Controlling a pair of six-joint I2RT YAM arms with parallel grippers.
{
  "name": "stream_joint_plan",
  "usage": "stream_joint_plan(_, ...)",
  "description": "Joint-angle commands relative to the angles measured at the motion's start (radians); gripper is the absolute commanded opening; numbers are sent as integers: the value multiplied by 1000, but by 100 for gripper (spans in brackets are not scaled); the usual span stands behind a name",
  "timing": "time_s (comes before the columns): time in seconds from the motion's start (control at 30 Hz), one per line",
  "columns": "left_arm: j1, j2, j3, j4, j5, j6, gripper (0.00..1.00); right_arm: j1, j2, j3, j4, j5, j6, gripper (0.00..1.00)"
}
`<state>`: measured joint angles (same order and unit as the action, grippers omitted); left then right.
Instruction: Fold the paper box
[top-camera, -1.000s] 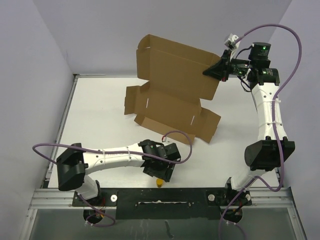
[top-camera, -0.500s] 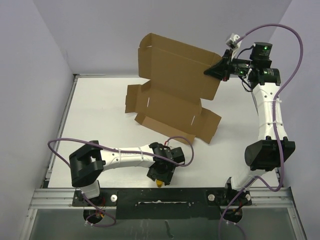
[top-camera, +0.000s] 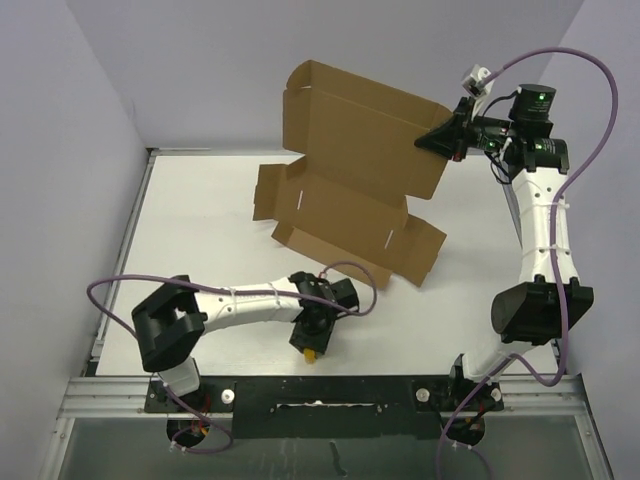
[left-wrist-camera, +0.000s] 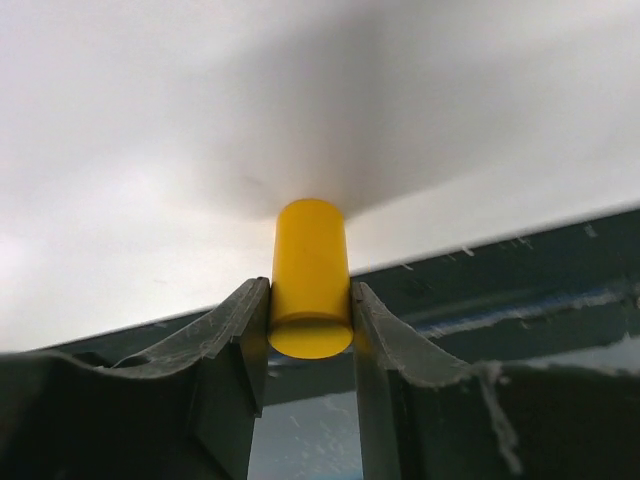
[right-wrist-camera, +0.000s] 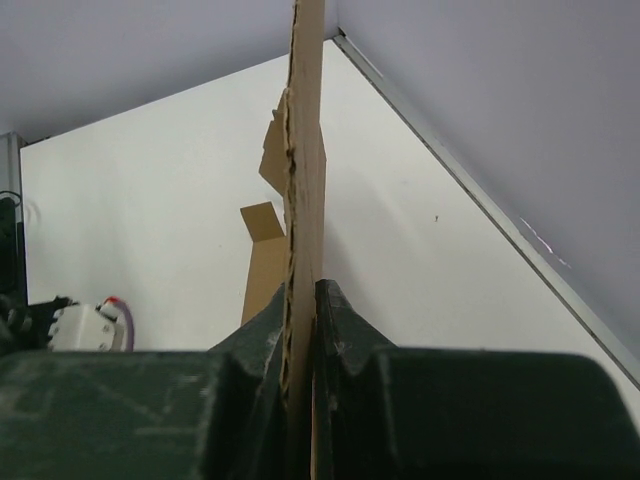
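At the near edge of the tabletop (top-camera: 200, 230) the left hand (top-camera: 308, 340) has clamped the yellow cylinder (left-wrist-camera: 310, 270), so folding waits; the right hand (top-camera: 440, 140) pinches the paper box (top-camera: 350, 170).

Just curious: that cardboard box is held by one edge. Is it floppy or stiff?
Probably stiff: on the box, the raised panel looks flat though the right gripper pinches one edge. Likely light too. It seems to bend at its creases.

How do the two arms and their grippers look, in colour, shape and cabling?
Both arms have white tubular links with bulky black joint housings: left arm, right arm. A purple cable loops along each. The right arm's far joint shows a green light. The fingers are dark, scuffed, wedge-shaped plastic.
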<state>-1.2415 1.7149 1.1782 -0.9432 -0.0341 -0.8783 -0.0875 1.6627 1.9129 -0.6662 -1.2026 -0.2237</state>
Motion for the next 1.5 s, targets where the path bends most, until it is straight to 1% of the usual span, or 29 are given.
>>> stream_joint_plan(0.0,258,-150,-41,-82,-89,169,6,-8,-69,-6,66,-45,13,0)
stream_joint_plan(0.07,419,-214,-45,-81,-93,259,5,-8,-74,-17,69,-45,14,0)
stream_joint_plan(0.1,537,-241,-43,-63,-82,302,5,-8,-76,-20,72,-45,14,0)
stream_joint_plan(0.17,716,-285,-38,-11,-37,393,4,-7,-77,-28,77,-46,17,0)
stream_joint_plan(0.23,894,-291,-17,19,13,470,4,-7,-78,-33,87,-48,24,0)
stream_joint_plan(0.3,1040,-253,36,25,60,524,4,-6,-78,-37,94,-49,30,0)
stream_joint_plan(0.4,1180,-157,118,5,69,586,5,-4,-78,-36,97,-51,33,0)
stream_joint_plan(0.53,1292,-32,211,-6,79,643,5,-4,-79,-40,107,-52,41,0)
stream_joint_plan(0.63,1352,62,252,-13,130,667,7,-3,-80,-42,115,-54,49,0)
stream_joint_plan(0.7,1371,116,274,-19,144,680,8,-3,-82,-42,118,-55,53,0)
stream_joint_plan(0.87,1383,222,337,-50,151,701,10,2,-85,-45,117,-55,57,0)
stream_joint_plan(0.93,1383,239,355,-65,148,703,14,1,-85,-46,117,-55,57,0)
stream_joint_plan(0.97,1383,241,358,-67,147,705,18,2,-86,-46,117,-54,58,0)
stream_joint_plan(1.1,1382,238,364,-73,148,708,40,8,-86,-50,117,-52,60,0)
stream_joint_plan(1.27,1383,205,381,-94,162,706,57,12,-86,-51,117,-59,63,0)
stream_joint_plan(1.4,1383,86,391,-103,205,701,63,12,-81,-41,112,-63,67,0)
stream_joint_plan(1.47,1383,-5,374,-63,243,694,64,13,-80,-35,110,-63,67,0)
